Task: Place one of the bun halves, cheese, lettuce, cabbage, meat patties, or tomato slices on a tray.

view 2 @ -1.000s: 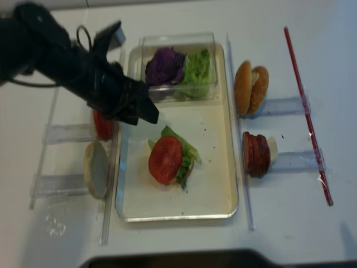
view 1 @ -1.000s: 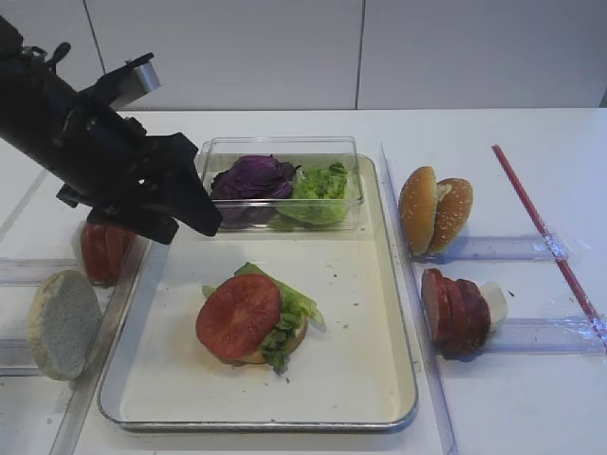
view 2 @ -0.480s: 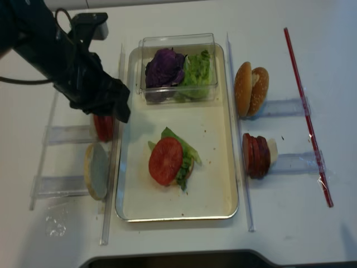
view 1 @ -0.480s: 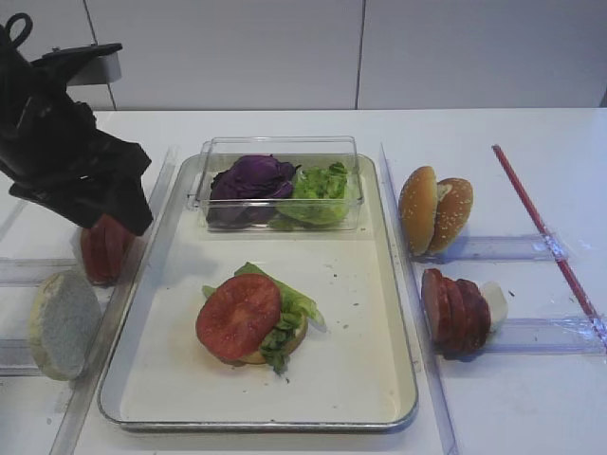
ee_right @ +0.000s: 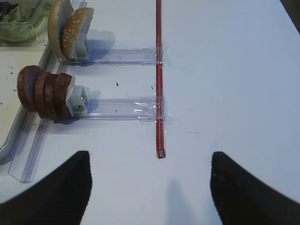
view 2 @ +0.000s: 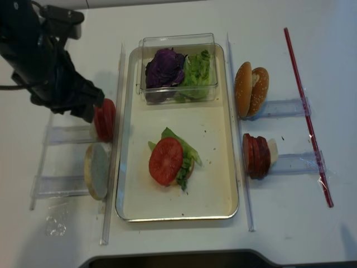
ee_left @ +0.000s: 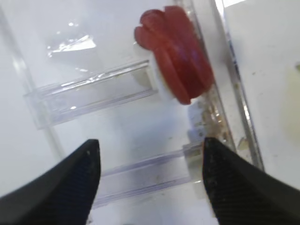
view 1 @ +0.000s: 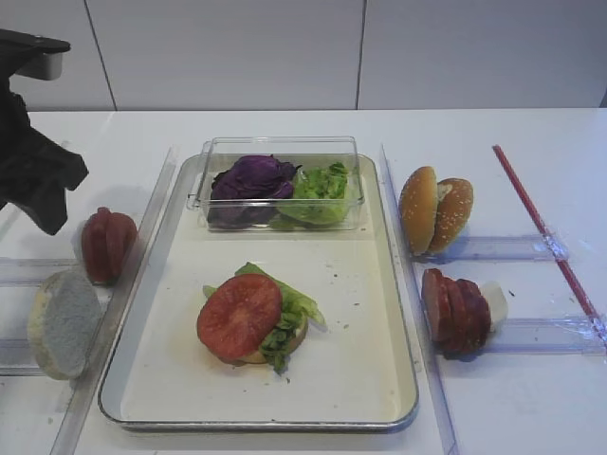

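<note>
The left gripper [ee_left: 150,178] is spread wide and empty, moving to the left of the tomato slices [ee_left: 176,58] racked left of the tray [view 1: 398,313]; the right gripper [ee_right: 150,187] is likewise parted, holding nothing; a stack is already laid on the tray. If lowered off-centre, several slices could be pinched together, or the clear rack [ee_left: 93,91] struck.

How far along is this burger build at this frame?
Done: a bun half, lettuce and one tomato slice sit stacked on the tray. In hand: nothing; the left gripper is open near the spare tomato slices. Left: meat patties, top bun.
</note>
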### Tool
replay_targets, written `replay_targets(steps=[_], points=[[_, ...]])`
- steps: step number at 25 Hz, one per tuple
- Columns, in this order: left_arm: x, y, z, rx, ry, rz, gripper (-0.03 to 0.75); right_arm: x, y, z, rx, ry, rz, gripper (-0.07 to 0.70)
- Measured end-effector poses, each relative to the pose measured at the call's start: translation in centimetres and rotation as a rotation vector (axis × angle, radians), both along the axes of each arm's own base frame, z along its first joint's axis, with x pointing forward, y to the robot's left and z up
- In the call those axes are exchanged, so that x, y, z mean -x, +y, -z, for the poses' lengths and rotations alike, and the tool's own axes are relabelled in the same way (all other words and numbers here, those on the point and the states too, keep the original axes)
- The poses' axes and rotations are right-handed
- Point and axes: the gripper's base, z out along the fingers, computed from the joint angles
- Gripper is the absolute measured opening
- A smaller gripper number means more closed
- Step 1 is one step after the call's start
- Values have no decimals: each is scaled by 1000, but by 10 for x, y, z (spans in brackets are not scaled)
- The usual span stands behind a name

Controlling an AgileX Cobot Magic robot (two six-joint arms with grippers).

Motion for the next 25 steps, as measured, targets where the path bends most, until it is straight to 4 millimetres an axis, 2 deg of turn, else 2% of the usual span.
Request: replay_targets(steps=[3,8,15,18,25], points=[[1,4,0,-31,13,-4,469,0,0,0,0,0,0,562],[3,8,-3,23,15,-5,469,0,0,0,0,0,0,562],[15,28,-22,39,-50,-69,469,0,0,0,0,0,0,562],[25,33,-27,41,-73,-89,469,0,0,0,0,0,0,562],[63,34,-18,75,-93,-92,469,0,0,0,0,0,0,562]])
